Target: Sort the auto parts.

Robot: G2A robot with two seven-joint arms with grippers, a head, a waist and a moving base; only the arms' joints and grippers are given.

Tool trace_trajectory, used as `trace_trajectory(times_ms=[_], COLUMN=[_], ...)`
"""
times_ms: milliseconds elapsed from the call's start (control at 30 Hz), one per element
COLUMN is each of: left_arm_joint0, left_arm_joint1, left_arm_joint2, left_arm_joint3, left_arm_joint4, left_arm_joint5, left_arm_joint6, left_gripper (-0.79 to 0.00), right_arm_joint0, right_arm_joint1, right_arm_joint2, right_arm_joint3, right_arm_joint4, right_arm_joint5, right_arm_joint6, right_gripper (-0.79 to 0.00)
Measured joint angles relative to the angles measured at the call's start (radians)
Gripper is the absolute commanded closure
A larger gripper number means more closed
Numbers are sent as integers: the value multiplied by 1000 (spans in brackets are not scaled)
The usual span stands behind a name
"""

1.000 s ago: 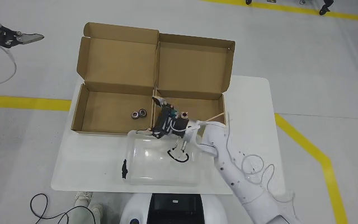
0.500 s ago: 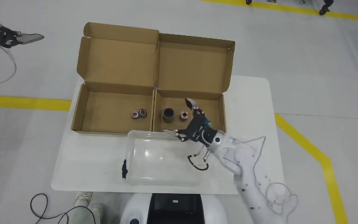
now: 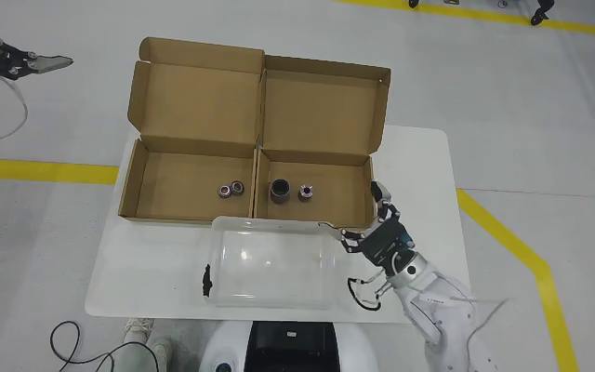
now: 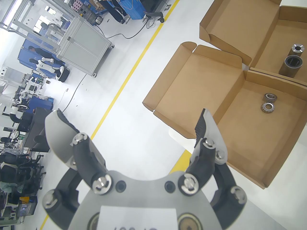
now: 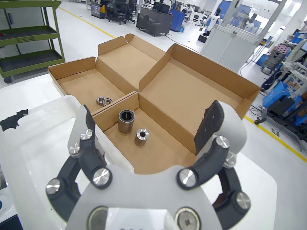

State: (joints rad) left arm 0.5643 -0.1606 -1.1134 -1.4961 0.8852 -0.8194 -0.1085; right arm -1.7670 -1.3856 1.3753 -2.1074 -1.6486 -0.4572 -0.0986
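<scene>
White table (image 3: pixel 418 167) carries two cardboard boxes, left (image 3: pixel 177 191) and right (image 3: pixel 339 195), open side by side, seemingly one per kind of part, with a clear bin (image 3: pixel 270 265) nearer. The right gripper (image 5: pixel 150 105) hovers beside the bin, wide and empty, sleeve (image 3: pixel 280 191) and bushing (image 3: pixel 306 192) near, ahead in the right box. The left gripper (image 4: pixel 130 116), also wide, hangs off-table, well apart from the bearings (image 3: pixel 231 189).

No writing can be read for certain. A white label (image 4: pixel 138 217) on the base plate of the left gripper (image 4: pixel 131 123) carries dark characters cut off halfway, as does a second label (image 5: pixel 136 219) on the base of the right gripper (image 5: pixel 150 113). The lettered strip (image 5: pixel 25 39) on the middle shelf edge of the green cart (image 5: pixel 28 28) is too small to read.
</scene>
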Motion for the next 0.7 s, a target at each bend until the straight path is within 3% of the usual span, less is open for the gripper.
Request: trace_trajectory(times_ms=[400,700], left_arm_joint0=[0,0], left_arm_joint1=[0,0], left_arm_joint2=[0,0], left_arm_joint3=[0,0], left_arm_joint4=[0,0], left_arm_joint5=[0,0], left_arm_joint6=[0,0], left_gripper=[-785,-785], right_arm_joint0=[-304,-400], right_arm_joint1=[19,25], right_arm_joint2=[115,138], right_arm_joint3=[-178,-221], right_arm_joint4=[-25,-35], right_arm_joint5=[170,242], right_arm_joint6=[-96,-111], right_gripper=[-785,-785])
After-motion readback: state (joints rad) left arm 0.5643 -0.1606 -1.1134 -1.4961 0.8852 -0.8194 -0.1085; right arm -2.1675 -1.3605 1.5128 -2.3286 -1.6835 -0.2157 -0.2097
